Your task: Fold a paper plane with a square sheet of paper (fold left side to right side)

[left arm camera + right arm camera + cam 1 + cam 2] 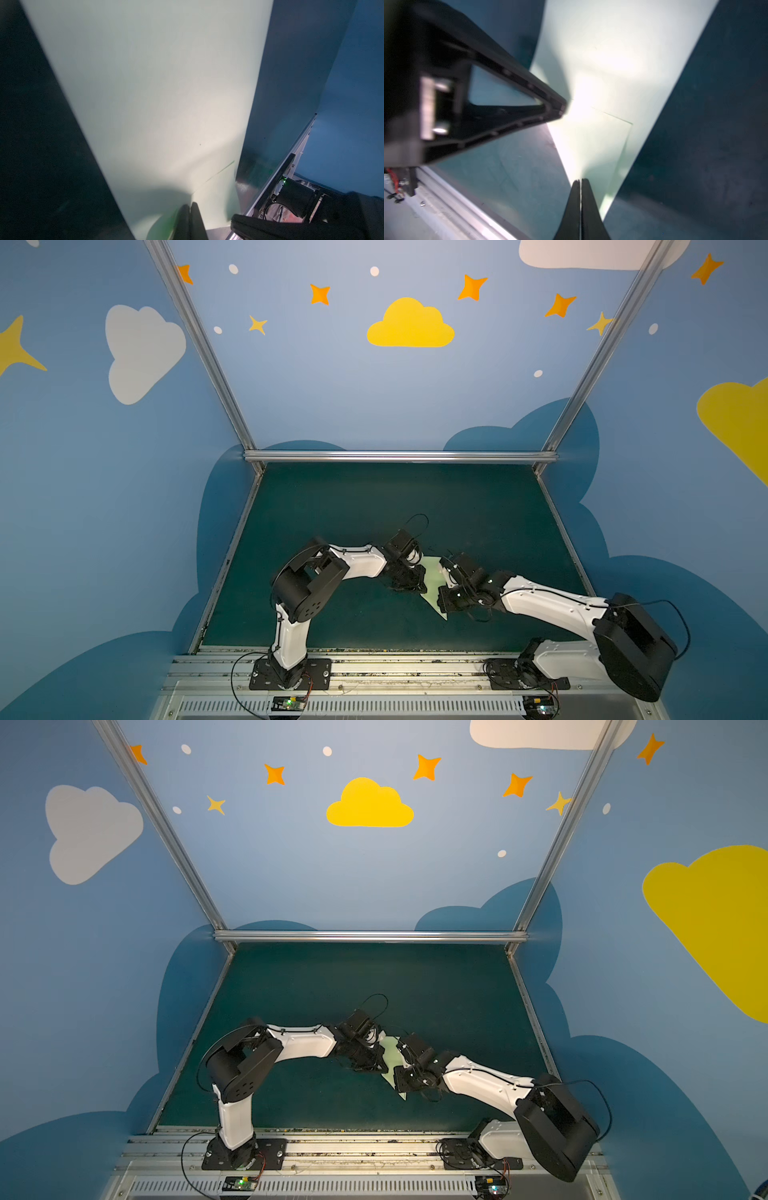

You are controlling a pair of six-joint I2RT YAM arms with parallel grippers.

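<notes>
Between left pincer [190, 204] and right pincer [580, 180], paper plane [432, 574], both shut tight at its edges

We see the plane [432, 580] on the mat [374, 510], the left gripper [190, 205] at its left edge and the right gripper [580, 182] at its right.

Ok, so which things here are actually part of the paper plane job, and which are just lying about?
Part of the job: pale green paper plane; left gripper and right gripper, both shut.
Just there: dark green table mat; aluminium frame rail; cloud-and-star painted walls.
</notes>
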